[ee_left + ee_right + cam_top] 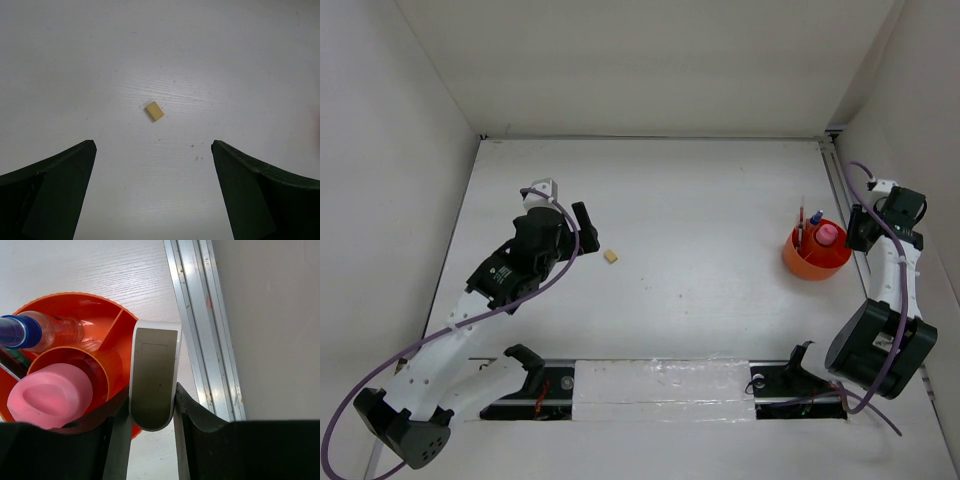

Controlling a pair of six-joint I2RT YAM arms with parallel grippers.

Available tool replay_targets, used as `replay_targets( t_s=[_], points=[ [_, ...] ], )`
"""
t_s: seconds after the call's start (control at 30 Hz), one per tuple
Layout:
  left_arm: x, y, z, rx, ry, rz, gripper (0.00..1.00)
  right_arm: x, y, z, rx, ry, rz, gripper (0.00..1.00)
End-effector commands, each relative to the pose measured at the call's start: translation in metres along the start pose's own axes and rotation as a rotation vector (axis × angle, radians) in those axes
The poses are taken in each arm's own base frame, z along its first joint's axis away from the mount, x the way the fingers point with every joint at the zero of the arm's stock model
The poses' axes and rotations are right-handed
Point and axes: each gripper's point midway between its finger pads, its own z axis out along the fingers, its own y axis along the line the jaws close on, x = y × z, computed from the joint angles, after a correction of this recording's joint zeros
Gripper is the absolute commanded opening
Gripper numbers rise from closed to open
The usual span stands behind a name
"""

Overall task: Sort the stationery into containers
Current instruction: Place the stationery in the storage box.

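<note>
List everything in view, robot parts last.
eraser: one, tan, on table, left of centre
holder: one, orange, right side of table
tube: one, pink cap, holder's inner well
bottle: one, clear with blue cap, in holder
red pen: one seen, standing in holder
flat piece: one, white rim, grey face, at holder's rim
rail: one, silver, right table edge
left hand: one, black, open, empty
right hand: one, black, shut on flat piece

White table (pixel 700 190) boxed in by plain white walls (pixel 650 60) top, left and right of frame. Metal rail (pixel 200 315) runs down its right edge, lighting's soft and even.
</note>
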Motion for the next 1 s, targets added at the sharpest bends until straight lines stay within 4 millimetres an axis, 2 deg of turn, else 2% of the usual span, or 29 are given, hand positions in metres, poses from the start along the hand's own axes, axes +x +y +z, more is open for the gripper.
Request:
replay_targets(
  t_s=[0.0, 0.47, 0.87, 0.97],
  points=[
    [-0.0081, 0.0006, -0.0047, 0.002, -0.031, -0.001, 1.0, -0.0189, 0.0008, -0.0048, -0.027, -0.059, -0.018, 0.0],
    [-0.0072, 0.0033, -0.0047, -0.01, -0.029, 0.002, 1.0, -0.0172, 0.0048, 0.0, -0.057, -0.042, -0.025, 0.01],
    [-0.0072, 0.0033, -0.0047, -0.01, -0.029, 0.002, 1.0, -0.0186, 0.004, -0.0048, -0.054, -0.044, -0.044, 0.02],
    [-0.0072, 0.0033, -0.0047, -0.01, -0.029, 0.002, 1.0, -0.0161, 0.0094, -0.0027, -0.087, -0.035, -0.051, 0.03]
  ],
)
